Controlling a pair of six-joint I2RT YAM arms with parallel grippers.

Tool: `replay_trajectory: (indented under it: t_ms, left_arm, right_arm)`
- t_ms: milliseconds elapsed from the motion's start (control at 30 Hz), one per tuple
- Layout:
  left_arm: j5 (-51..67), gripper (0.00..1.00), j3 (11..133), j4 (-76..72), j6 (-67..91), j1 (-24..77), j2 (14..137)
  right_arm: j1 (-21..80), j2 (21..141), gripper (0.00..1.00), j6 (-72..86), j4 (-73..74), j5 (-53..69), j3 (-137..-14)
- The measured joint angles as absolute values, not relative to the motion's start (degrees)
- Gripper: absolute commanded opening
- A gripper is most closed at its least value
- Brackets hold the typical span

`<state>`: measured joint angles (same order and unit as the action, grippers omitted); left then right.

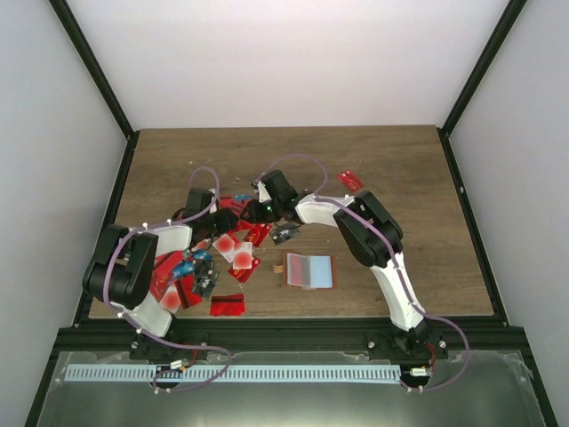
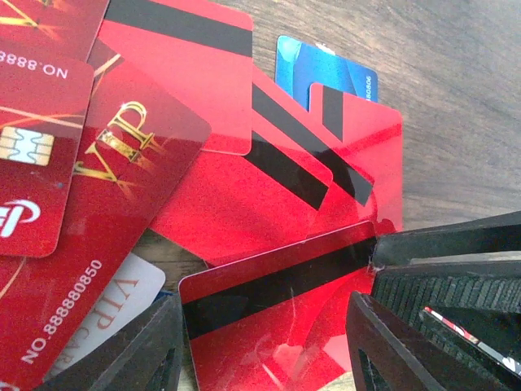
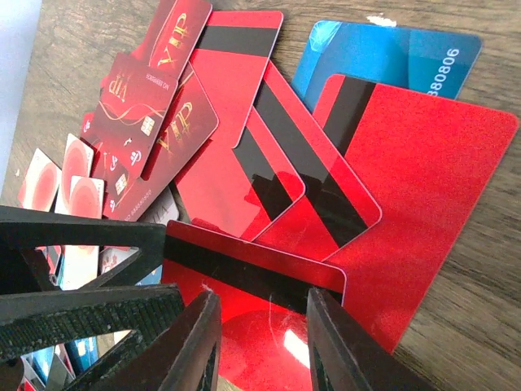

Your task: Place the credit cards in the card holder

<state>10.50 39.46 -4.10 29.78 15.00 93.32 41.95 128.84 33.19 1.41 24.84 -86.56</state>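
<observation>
The card holder (image 1: 309, 270) lies open and flat on the table (image 1: 400, 160), its pink and light blue panels up, and no card shows in it. The credit cards (image 1: 233, 249) lie in a loose overlapping heap to the left of the holder and a little beyond it. 1 black card (image 1: 284, 233) lies just beyond the holder, and 1 stray red card (image 1: 351, 180) lies well beyond it. Both arms reach into the far part of the heap, well apart from the holder. They meet over 1 red striped card (image 2: 269, 301). The left gripper (image 2: 260, 350) has its fingers about half open over part of that card, and I cannot tell whether it clamps the card. The right gripper (image 3: 262, 342) stands unclenched, with a narrow gap over the card's face and nothing visibly pinched. These cards look light, thin, stiff and glossy, so they are likely slick. Lying flat and stacked, they offer little edge to a finger. The best hold is probably a pinch across the thickness at 1 short end, once that end is tipped up or slid clear of its neighbours. That leaves the other end free to enter a slot. The holder looks soft and light and may shift, so it probably needs steadying.
</observation>
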Motion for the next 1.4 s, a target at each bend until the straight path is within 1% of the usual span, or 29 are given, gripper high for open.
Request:
replay_trajectory:
  t_ms: [200, 267, 400, 533, 867, 1133, 1267, 1400]
  left_arm:
    - [11.77, 0.56, 39.42, -5.91, 29.82, 14.66, 94.04]
    - [12.43, 0.54, 39.13, -6.52, 29.89, 14.57, 94.17]
    - [14.09, 0.46, 38.13, -7.94, 30.02, 14.37, 94.06]
    - [15.77, 0.41, 37.10, -8.60, 30.35, 14.39, 93.62]
    - [20.25, 0.40, 33.95, -11.94, 32.84, 14.39, 92.03]
    - [23.53, 0.40, 32.12, -18.22, 35.59, 14.50, 90.98]
    - [24.27, 0.41, 32.08, -19.64, 36.21, 14.50, 90.96]
    - [21.28, 0.45, 32.16, -16.91, 35.44, 14.55, 90.32]
  right_arm:
    - [41.95, 128.86, 0.31, 33.19, 1.48, 24.58, -86.56]
    - [41.91, 128.86, 0.31, 33.19, 1.50, 24.45, -86.56]
    - [41.76, 128.86, 0.31, 33.19, 1.50, 24.43, -86.56]
    - [41.69, 128.86, 0.31, 33.21, 1.48, 24.43, -86.56]
    - [41.06, 128.86, 0.30, 33.67, 0.62, 25.06, -86.04]
    - [39.90, 127.81, 0.30, 35.00, -3.14, 27.35, -82.41]
    - [39.44, 127.44, 0.30, 35.79, -4.01, 28.34, -81.36]
    - [39.18, 126.74, 0.29, 36.01, -4.21, 28.60, -80.31]
